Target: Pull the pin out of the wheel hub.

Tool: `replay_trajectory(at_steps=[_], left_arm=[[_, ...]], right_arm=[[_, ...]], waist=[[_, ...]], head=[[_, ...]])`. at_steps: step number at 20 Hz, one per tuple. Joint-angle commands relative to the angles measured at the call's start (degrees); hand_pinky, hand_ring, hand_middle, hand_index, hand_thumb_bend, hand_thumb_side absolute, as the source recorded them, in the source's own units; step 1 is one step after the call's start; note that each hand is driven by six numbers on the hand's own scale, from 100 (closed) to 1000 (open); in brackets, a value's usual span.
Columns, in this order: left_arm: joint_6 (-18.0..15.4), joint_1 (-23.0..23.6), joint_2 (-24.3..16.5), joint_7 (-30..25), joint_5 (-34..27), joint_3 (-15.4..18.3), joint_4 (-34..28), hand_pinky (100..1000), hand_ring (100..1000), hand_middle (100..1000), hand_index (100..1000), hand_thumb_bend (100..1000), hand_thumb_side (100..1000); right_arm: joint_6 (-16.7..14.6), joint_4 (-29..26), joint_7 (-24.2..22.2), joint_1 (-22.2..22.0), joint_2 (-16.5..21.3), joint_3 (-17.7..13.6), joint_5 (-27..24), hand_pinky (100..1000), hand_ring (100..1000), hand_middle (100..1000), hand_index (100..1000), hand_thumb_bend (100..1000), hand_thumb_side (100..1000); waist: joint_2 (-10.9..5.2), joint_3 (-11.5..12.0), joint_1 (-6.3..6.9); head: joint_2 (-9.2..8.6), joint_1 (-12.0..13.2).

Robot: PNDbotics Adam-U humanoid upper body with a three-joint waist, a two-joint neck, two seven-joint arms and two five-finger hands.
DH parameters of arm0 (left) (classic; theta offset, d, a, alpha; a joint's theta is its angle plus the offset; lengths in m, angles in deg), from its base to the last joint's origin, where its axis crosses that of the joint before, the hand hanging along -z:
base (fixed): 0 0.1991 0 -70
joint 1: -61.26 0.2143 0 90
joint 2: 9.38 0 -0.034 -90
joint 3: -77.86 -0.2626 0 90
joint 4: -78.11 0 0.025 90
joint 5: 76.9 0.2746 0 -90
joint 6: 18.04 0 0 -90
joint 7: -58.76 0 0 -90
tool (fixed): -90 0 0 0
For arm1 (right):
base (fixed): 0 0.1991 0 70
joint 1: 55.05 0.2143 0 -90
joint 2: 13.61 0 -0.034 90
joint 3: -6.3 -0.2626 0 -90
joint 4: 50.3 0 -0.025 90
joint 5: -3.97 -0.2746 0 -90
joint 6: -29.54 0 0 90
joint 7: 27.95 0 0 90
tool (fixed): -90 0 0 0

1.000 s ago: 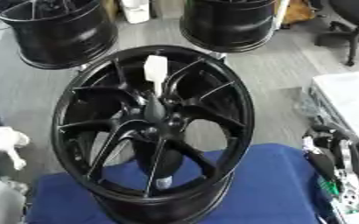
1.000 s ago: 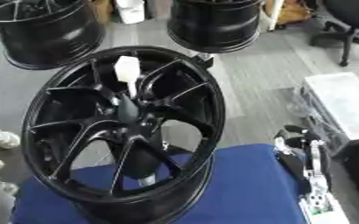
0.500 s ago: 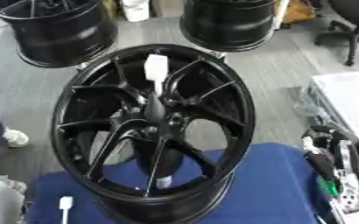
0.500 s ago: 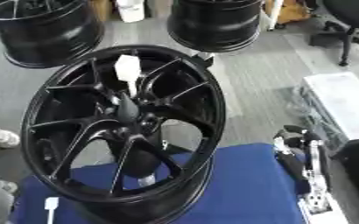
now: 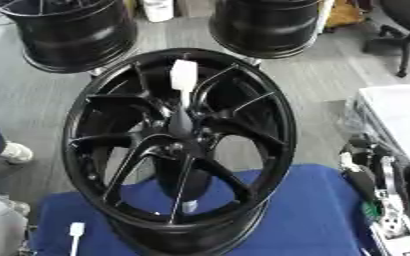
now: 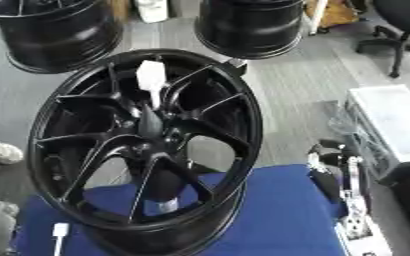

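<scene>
The black wheel (image 5: 178, 145) stands tilted on the blue table (image 5: 313, 210) and fills its middle. The white-headed pin (image 5: 183, 82) sticks up from the hub, with open air above. Near right, the blue surface is free up to the right hand (image 5: 370, 190). Two more wheels (image 5: 68, 30) block the far side.
</scene>
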Motion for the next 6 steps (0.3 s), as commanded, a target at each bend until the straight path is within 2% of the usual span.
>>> replay_trajectory(at_steps=[1,6], left_arm=[[2.42,1.0,2.57,0.71,-0.76,2.08,-5.07,642,582,612,711,576,580],[5.29,2.39,6.64,1.63,-0.19,2.99,-7.12,635,570,599,701,572,579]], right_arm=[[-0.07,-0.67,0.36,0.46,0.35,-0.52,-0.19,658,580,680,707,100,426],[-0.14,-0.7,0.31,0.64,0.25,-0.48,-0.22,658,580,680,707,100,427]], waist=[[-0.11,0.26,0.0],[-0.01,0.56,-0.09]], head=[[-0.12,0.51],[-0.12,3.13]])
